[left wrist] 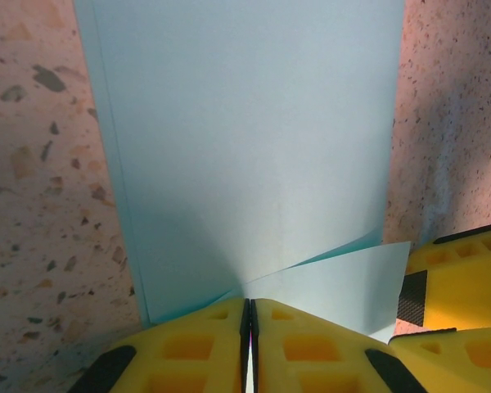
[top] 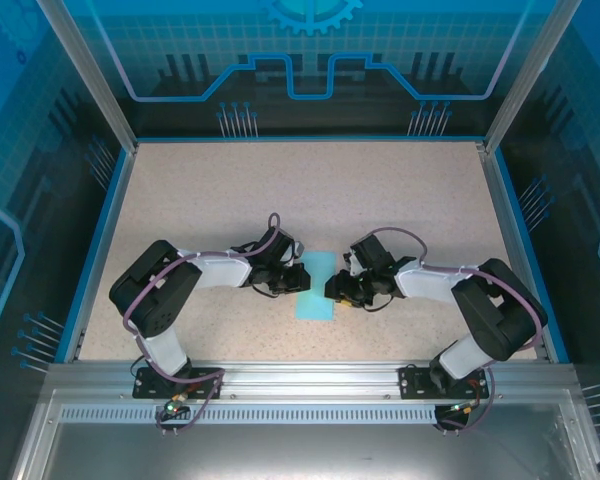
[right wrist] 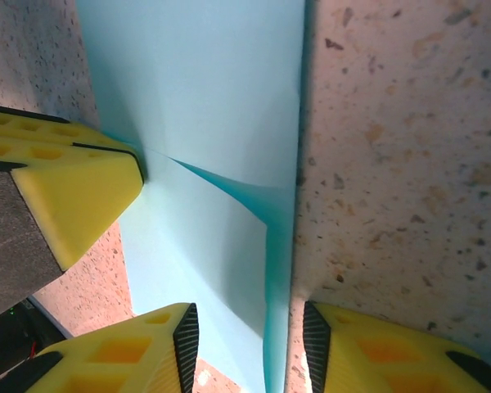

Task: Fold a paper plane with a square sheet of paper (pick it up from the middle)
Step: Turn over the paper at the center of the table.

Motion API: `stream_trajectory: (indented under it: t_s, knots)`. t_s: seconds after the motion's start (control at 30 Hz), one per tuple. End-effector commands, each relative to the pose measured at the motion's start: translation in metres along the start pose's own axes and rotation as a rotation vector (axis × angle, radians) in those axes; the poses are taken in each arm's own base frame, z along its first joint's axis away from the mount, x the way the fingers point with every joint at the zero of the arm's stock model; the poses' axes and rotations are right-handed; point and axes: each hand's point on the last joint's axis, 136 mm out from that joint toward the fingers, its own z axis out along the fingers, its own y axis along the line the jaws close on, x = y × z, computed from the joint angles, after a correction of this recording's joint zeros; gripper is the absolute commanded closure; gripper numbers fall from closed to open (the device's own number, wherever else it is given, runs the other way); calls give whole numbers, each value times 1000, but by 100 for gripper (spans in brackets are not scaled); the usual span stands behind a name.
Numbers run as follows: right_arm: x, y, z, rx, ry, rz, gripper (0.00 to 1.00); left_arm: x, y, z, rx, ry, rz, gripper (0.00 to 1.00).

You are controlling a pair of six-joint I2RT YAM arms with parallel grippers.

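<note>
Left gripper (left wrist: 247, 307) is shut at the left side of the blue paper sheet (left wrist: 254, 139), midway along it, with a flap lifting right at its tips. The sheet sits between both grippers. Right gripper (right wrist: 250, 318) has its jaws apart, straddling the sheet's edge.

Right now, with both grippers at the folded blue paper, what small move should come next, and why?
Probably close the right gripper on the edge of the square sheet of paper. Its jaws stand open astride that edge, while the left gripper is shut on the opposite side, where a flap lifts up. A second pinch would likely steady it for creasing.
</note>
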Motion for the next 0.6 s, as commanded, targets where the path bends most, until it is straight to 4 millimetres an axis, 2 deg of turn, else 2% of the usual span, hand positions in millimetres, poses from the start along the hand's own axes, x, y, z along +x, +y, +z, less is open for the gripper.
stream_trajectory:
  t_s: [0.0, 0.17, 0.37, 0.57]
  knots:
    - [-1, -5, 3, 20, 21, 17, 59, 1, 4, 2, -28, 13, 22, 87]
    - [1, 1, 13, -37, 45, 24, 64, 3, 6, 4, -30, 19, 16, 88]
    - [0, 14, 11, -104, 41, 23, 68, 4, 8, 3, -39, 20, 13, 88]
    - [-1, 13, 13, -107, 42, 32, 69, 5, 10, 2, -46, 20, 17, 88]
